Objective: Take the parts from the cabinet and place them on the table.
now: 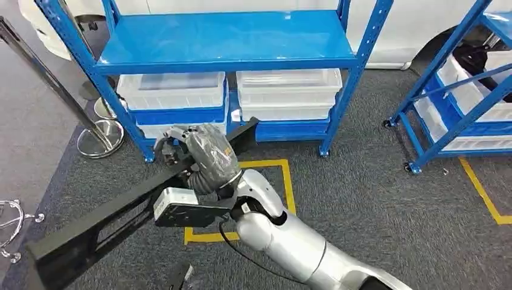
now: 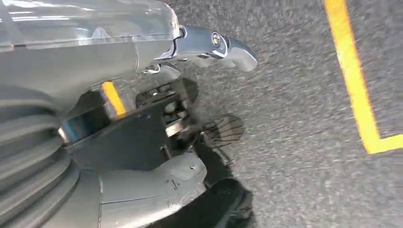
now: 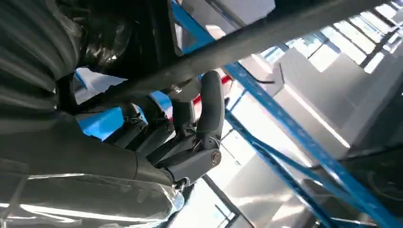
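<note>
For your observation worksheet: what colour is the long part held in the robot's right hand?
Black. The long part in the right hand shows best in the head view.

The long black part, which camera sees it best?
The head view: the long black part shows nearly whole, held by the right hand. The right wrist view catches a close, blurry stretch; whether the left wrist view shows it is unclear.

A long black part (image 1: 108, 220) is gripped mid-frame by the right hand (image 1: 202, 157) and runs diagonally toward the lower left. White bins (image 1: 288, 90) are seen beneath the blue shelf (image 1: 226, 39) at top.
</note>
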Available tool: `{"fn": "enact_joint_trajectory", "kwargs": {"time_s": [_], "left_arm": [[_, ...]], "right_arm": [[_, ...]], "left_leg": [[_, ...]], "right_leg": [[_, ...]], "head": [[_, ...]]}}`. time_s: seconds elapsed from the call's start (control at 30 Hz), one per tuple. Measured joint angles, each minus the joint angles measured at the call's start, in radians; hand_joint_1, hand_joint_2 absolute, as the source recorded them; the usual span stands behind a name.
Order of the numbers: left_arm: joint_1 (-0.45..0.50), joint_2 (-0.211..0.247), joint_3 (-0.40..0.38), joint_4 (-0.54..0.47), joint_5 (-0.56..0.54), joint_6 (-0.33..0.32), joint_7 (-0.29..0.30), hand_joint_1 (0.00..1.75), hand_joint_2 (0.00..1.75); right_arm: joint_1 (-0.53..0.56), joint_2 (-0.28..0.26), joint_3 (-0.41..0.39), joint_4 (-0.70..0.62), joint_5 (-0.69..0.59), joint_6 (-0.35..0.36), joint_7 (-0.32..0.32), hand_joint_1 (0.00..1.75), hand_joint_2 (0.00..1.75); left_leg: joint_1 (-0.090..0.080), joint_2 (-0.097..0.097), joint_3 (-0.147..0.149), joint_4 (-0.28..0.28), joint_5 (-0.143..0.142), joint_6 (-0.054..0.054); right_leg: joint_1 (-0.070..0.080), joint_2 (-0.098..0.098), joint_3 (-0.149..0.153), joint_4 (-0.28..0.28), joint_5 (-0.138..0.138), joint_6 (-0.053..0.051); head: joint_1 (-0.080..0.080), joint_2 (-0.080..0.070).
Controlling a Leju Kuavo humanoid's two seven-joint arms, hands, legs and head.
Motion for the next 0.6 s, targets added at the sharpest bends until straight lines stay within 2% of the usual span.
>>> {"fn": "enact_joint_trajectory", "kwargs": {"time_s": [0.03,0.07,0.1,0.13,0.17,0.2,0.23,0.27,0.3,0.33,0.37,0.4,0.43,0.5,0.53,0.57,0.6], "left_arm": [[0.003,0.0,0.0,0.0,0.0,0.001,0.0,0.0,1.75],[0.003,0.0,0.0,0.0,0.0,0.0,0.001,0.0,1.75],[0.003,0.0,0.0,0.0,0.0,0.001,0.001,0.0,1.75],[0.001,0.0,0.0,0.0,0.0,0.0,0.001,0.0,1.75],[0.002,0.0,0.0,0.0,0.0,0.0,0.001,0.0,1.75],[0.003,0.0,0.0,0.0,0.0,0.0,0.001,0.0,1.75],[0.004,0.0,0.0,0.0,0.0,0.0,0.001,0.0,1.75],[0.004,0.001,0.0,0.0,0.0,0.0,0.001,0.0,1.75],[0.004,0.001,0.0,0.0,0.0,0.0,0.001,0.0,1.75],[0.004,0.001,0.0,0.0,0.0,0.0,0.001,0.0,1.75],[0.004,0.001,0.0,0.0,0.0,0.0,0.001,0.0,1.75],[0.005,0.001,0.0,0.0,0.0,0.0,0.001,0.0,1.75],[0.006,0.001,0.0,0.0,0.0,0.0,0.001,0.0,1.75],[0.006,0.001,0.0,0.0,0.0,0.0,0.001,0.0,1.75],[0.007,0.001,0.0,0.0,0.0,0.0,0.001,0.0,1.75],[0.01,0.002,0.0,0.0,0.0,0.0,0.001,0.0,1.75],[0.009,0.002,0.0,0.0,0.0,0.0,0.001,0.0,1.75]], "right_arm": [[0.002,0.0,0.001,0.0,0.0,0.0,0.001,1.75,1.75],[0.003,-0.003,0.001,0.002,0.0,0.0,0.001,1.75,1.75],[0.002,-0.005,0.001,0.002,0.0,0.0,0.002,1.75,1.75],[0.002,-0.005,0.001,0.002,0.0,0.0,0.002,1.75,1.75],[0.003,-0.005,0.002,0.002,0.0,0.0,0.002,1.75,1.75],[0.003,-0.005,0.002,0.002,0.0,0.0,0.002,1.75,1.75],[0.004,-0.006,0.002,0.003,0.0,0.0,0.002,1.75,1.75],[0.006,-0.008,0.002,0.003,0.0,0.0,0.002,1.75,1.75],[0.009,-0.008,0.002,0.003,0.0,-0.001,0.003,1.75,1.75],[0.011,-0.007,0.003,0.003,0.0,-0.002,0.003,1.75,1.75],[0.011,-0.007,0.005,0.003,0.003,-0.002,0.003,1.75,1.75],[0.01,-0.005,0.006,0.002,0.003,-0.002,0.003,1.75,1.75],[0.011,-0.002,0.007,0.001,0.005,-0.002,0.003,1.75,1.75],[0.01,-0.002,0.007,0.001,0.006,-0.003,0.002,1.75,1.75],[0.012,-0.002,0.007,0.002,0.006,-0.003,0.003,1.75,1.75],[0.012,-0.003,0.007,0.003,0.006,-0.003,0.003,1.75,1.75],[0.012,-0.003,0.008,0.003,0.006,-0.003,0.004,1.75,1.75]], "left_leg": [[0.002,0.001,-0.01,-0.009,0.015,0.01],[0.011,0.01,-0.012,-0.013,0.03,0.019],[0.011,0.01,-0.03,-0.014,0.043,0.03],[0.01,0.01,-0.046,-0.013,0.06,0.035],[0.01,0.01,-0.064,-0.012,0.074,0.035],[0.009,0.01,-0.082,-0.011,0.087,0.035],[0.009,0.011,-0.1,-0.008,0.1,0.034],[0.009,0.012,-0.118,-0.006,0.111,0.032],[0.009,0.012,-0.139,-0.002,0.123,0.03],[0.009,0.012,-0.156,0.003,0.135,0.027],[0.009,0.011,-0.17,0.006,0.146,0.022],[0.006,0.009,-0.177,0.009,0.153,0.016],[0.004,0.01,-0.18,0.01,0.163,0.011],[0.006,0.01,-0.182,-0.007,0.193,0.0],[0.004,0.01,-0.184,-0.014,0.208,-0.008],[0.01,0.007,-0.196,-0.011,0.196,-0.012],[0.009,0.006,-0.209,0.013,0.142,-0.015]], "right_leg": [[0.005,0.002,-0.002,-0.005,0.012,0.007],[-0.001,0.008,-0.009,0.004,-0.013,0.012],[-0.001,0.012,-0.02,0.034,-0.077,0.015],[-0.002,0.012,-0.031,0.095,-0.155,0.017],[-0.002,0.012,-0.044,0.169,-0.213,0.02],[-0.002,0.012,-0.053,0.238,-0.242,0.022],[-0.002,0.012,-0.055,0.289,-0.236,0.023],[-0.002,0.012,-0.043,0.307,-0.202,0.023],[-0.003,0.012,-0.011,0.288,-0.153,0.021],[-0.003,0.012,0.038,0.237,-0.121,0.018],[-0.003,0.012,0.105,0.156,-0.123,0.013],[0.0,0.014,0.179,0.063,-0.167,0.008],[0.004,0.017,0.226,-0.024,-0.203,0.003],[0.009,0.018,0.212,-0.026,-0.193,-0.001],[0.009,0.016,0.201,-0.03,-0.179,-0.008],[-0.002,0.011,0.19,-0.037,-0.162,-0.019],[0.0,0.011,0.175,-0.037,-0.149,-0.029]], "head": [[0.002,0.0],[0.0,0.0],[0.002,0.0],[0.002,0.0],[0.002,0.0],[0.002,0.0],[0.002,0.0],[0.002,0.0],[0.002,0.0],[0.002,0.0],[0.002,0.0],[0.002,0.0],[0.001,0.0],[0.002,0.0],[0.001,0.0],[0.002,0.0],[0.0,0.0]]}}
